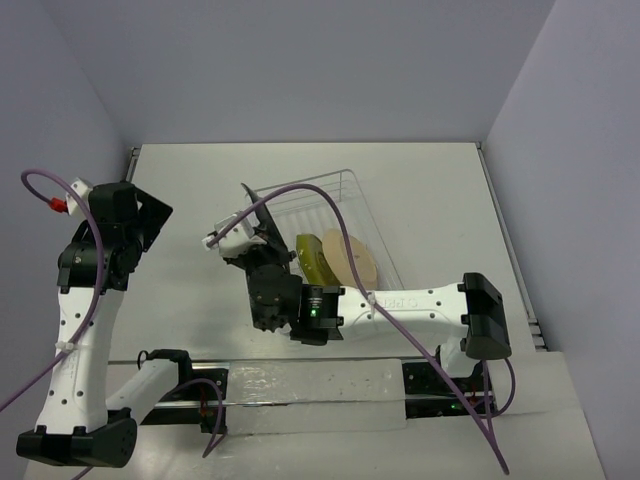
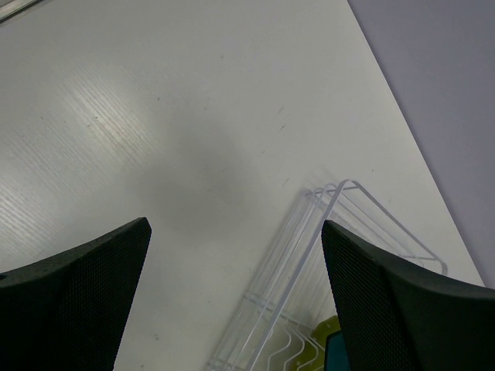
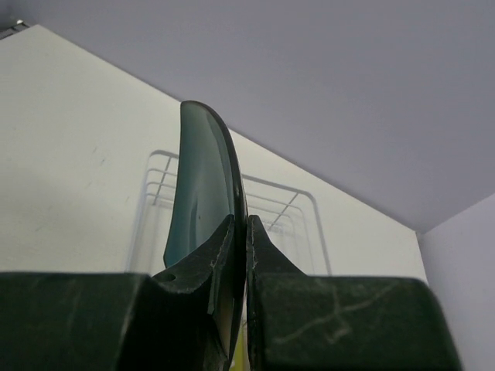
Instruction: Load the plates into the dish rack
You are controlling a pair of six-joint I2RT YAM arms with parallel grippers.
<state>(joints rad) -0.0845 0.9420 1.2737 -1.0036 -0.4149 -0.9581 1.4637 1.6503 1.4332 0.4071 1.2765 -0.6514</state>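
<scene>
The right gripper (image 3: 240, 232) is clenched on the rim of the dark teal round plate (image 3: 207, 193). The plate stands upright on its edge over the left part of the white wire dish rack (image 1: 352, 195). The yellow-green scalloped plate (image 1: 312, 257) and the beige patterned plate (image 1: 352, 262) stand in the rack side by side, just right of the teal one. The left gripper (image 2: 234, 226) has its fingers spread and holds nothing, above the white table (image 2: 155, 116).

The fingers take only a small piece of rim, so I think the plate could turn or slide out while it goes down. Its lower edge could also strike a wire or the yellow-green plate if it is not in line with a free slot. Whether that edge is inside the basket I cannot tell, as the arm hides it.
</scene>
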